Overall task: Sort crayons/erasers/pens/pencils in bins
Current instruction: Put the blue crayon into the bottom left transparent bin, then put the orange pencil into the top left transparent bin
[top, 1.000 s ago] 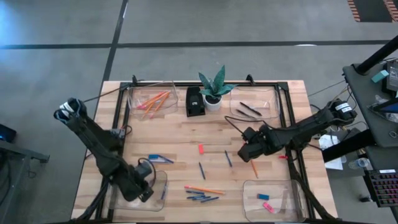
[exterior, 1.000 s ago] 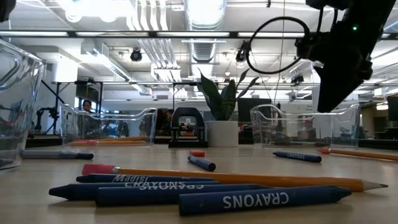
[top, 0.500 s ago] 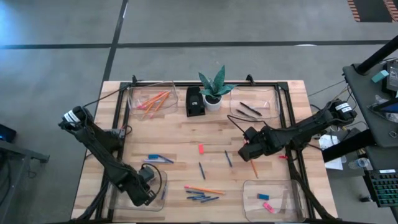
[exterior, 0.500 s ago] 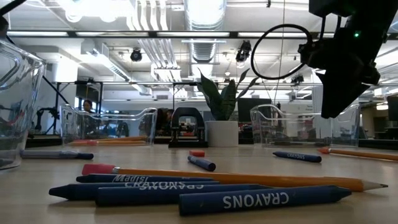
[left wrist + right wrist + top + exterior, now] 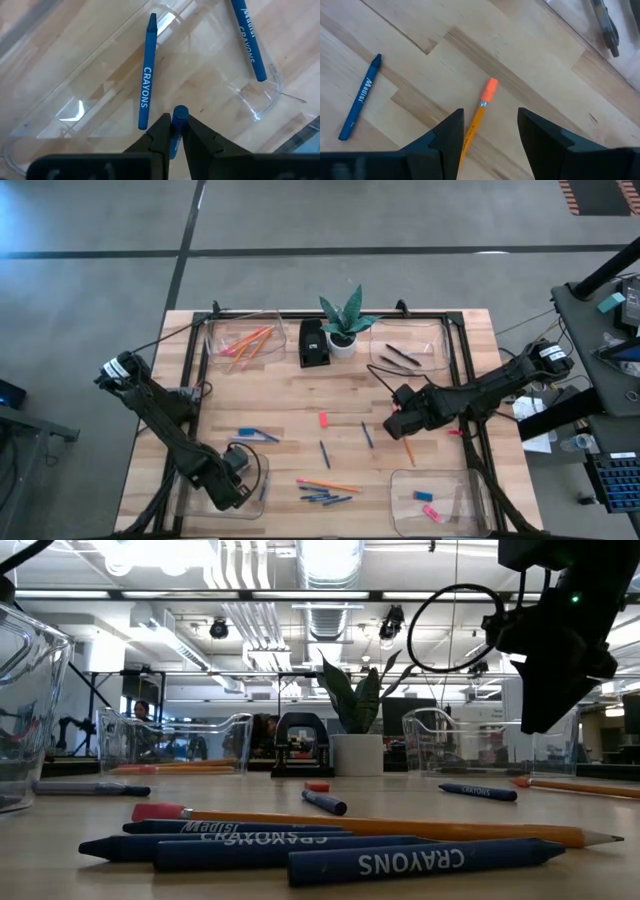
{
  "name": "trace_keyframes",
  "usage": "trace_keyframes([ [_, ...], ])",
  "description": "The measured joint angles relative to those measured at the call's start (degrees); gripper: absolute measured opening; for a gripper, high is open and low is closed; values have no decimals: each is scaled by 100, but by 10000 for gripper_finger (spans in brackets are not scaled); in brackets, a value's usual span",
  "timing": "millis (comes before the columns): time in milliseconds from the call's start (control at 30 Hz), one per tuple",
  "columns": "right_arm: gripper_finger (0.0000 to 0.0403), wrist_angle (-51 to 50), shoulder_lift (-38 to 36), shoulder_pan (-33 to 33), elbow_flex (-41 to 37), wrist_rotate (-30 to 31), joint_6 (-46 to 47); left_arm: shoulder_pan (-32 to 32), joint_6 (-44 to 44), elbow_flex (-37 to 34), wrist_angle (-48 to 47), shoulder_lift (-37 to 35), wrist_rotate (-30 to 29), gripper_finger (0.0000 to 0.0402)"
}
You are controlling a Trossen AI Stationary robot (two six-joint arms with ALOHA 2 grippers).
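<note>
Left gripper point(image 5: 175, 131) over the near-left bin point(image 5: 262, 465): jaws narrow, clamped on a blue crayon point(image 5: 178, 120) whose blunt end sticks out past the fingertips. Only the left wrist view shows this grip; from above the arm hides it. Just beyond the jaws a second crayon point(image 5: 146, 85) lies flat inside the bin.

Right gripper point(image 5: 487, 131): jaws part open, empty, straddling an orange pencil point(image 5: 479, 115), eraser end pointing away from the fingers. High view shows mainly the pencil's point(image 5: 408, 451) near part in front of the gripper; low view shows the gripper hanging clear of the tabletop.
</note>
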Motion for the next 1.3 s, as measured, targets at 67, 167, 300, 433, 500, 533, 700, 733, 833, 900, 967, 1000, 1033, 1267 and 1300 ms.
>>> trace_keyframes([
  [67, 176, 1, 2, 0, -11, -4, 41, 0, 1, 0, 50, -7, 18, 27],
  [167, 176, 25, 2, 0, -14, -7, 106, 0, 2, 0, 100, -7, 47, 27],
  [300, 176, 153, 2, 0, -17, -7, 96, 13, 31, -34, 98, -11, 41, 27],
  [433, 176, 153, 2, 0, -17, -7, 79, 35, -242, -102, 83, -12, 93, 27],
  [500, 176, 154, 2, 0, -17, -7, 71, 35, -278, -101, 91, -12, 130, 24],
  [533, 176, 153, 2, 0, -17, -7, 54, 33, -282, -96, 85, -12, 130, 22],
  [700, 176, 153, 2, 0, -17, -7, 33, 35, -288, -81, 123, -12, -71, 32],
  [733, 176, 153, 2, 0, -17, -7, 32, 35, -286, -81, 161, -12, -79, 39],
  [833, 176, 151, 2, 0, -17, -7, 30, 35, -277, -81, 281, -12, -93, 66],
  [900, 176, 151, 2, 0, -17, -7, -8, 35, -271, -81, 303, -12, -95, 86],
  [967, 176, 151, 2, 0, -17, -7, -14, 35, -271, -81, 299, -12, -95, 105],
  [1000, 176, 151, 2, 0, -17, -10, -1, 35, -255, -81, 290, -12, -95, 114],
  [1033, 176, 151, 2, 0, -17, -33, 43, 35, -271, -81, 279, -19, -92, 122],
  [1267, 176, 158, 48, 26, -59, -465, 440, -1, -453, 89, 228, -241, -83, 139],
  [1300, 176, 170, 63, 26, -60, -474, 467, -7, -405, 144, 230, -302, -122, 139],
])
